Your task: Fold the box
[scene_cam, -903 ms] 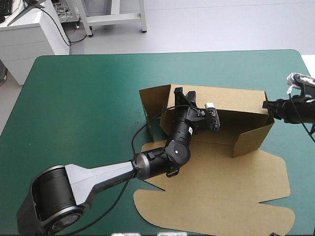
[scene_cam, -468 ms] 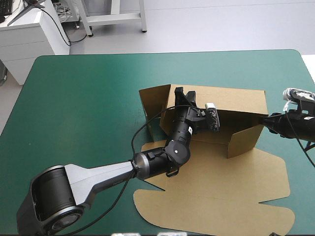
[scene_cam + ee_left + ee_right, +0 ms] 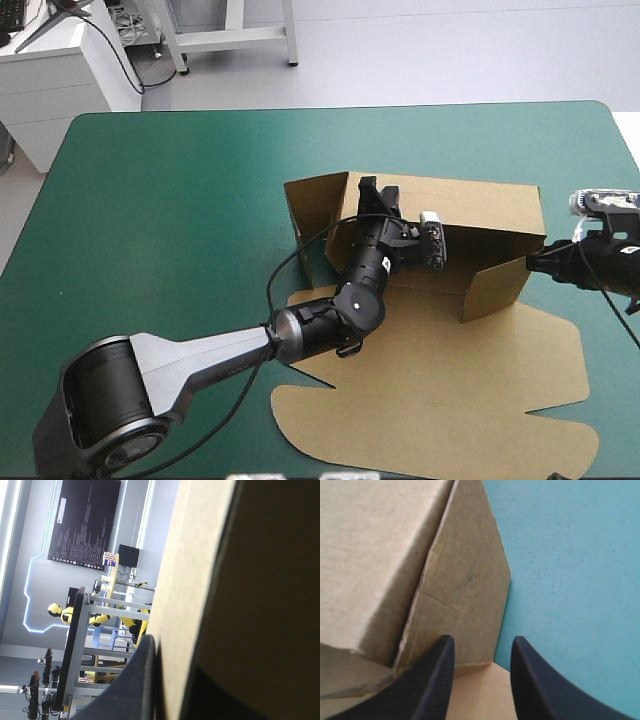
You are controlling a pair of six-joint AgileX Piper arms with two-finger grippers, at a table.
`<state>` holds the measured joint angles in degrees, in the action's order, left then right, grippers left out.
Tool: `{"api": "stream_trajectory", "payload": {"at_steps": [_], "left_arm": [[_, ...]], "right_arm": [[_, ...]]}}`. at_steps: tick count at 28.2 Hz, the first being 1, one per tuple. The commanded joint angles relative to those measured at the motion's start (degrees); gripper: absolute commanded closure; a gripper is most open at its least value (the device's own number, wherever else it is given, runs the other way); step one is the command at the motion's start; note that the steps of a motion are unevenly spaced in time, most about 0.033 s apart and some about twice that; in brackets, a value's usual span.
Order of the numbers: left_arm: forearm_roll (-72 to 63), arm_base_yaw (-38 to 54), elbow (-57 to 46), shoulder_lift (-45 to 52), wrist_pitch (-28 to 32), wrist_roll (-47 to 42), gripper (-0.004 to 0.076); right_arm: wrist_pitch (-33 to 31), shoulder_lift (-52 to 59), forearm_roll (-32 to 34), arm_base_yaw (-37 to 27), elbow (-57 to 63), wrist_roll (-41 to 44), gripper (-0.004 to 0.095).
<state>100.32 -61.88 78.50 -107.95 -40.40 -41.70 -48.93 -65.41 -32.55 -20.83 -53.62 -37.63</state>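
Brown box (image 3: pixel 490 215) sits off desk (image 3: pixel 180 200) centre, toward 3 o'clock. Its rear wall stands raised at 12, and the lid panel lies flat toward 6. The left hand (image 3: pixel 375 193) pinches the rear wall's top edge near its 9 o'clock end, board between pressed fingers. The right hand (image 3: pixel 535 265) is at the box's 3 o'clock end flap, fingers (image 3: pixel 437 675) spread, the flap's edge lying in the gap.

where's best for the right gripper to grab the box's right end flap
Probably grip the end flap at its free edge, coming from the table's right side: that edge stands bare against the teal-green cover, thin enough to straddle, straight ahead of the open right gripper.
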Motion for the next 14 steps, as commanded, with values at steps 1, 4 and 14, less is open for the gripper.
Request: {"api": "stream_trajectory", "payload": {"at_steps": [1, 4, 14], "left_arm": [[-2.8, -0.3, 0.9, 2.1, 2.3, -1.3, 0.0732], [-2.8, -0.3, 0.9, 1.5, 2.3, -1.3, 0.0732], [-2.6, -0.3, 0.9, 0.9, 2.4, -1.3, 0.0732]], "right_arm": [[-0.4, 1.2, 0.4, -0.2, -1.2, -1.2, 0.0562], [-0.6, 1.2, 2.5, -0.2, -1.2, -1.2, 0.0562], [-3.5, -1.9, -1.3, -0.2, -1.2, -12.3, 0.0562]]}}
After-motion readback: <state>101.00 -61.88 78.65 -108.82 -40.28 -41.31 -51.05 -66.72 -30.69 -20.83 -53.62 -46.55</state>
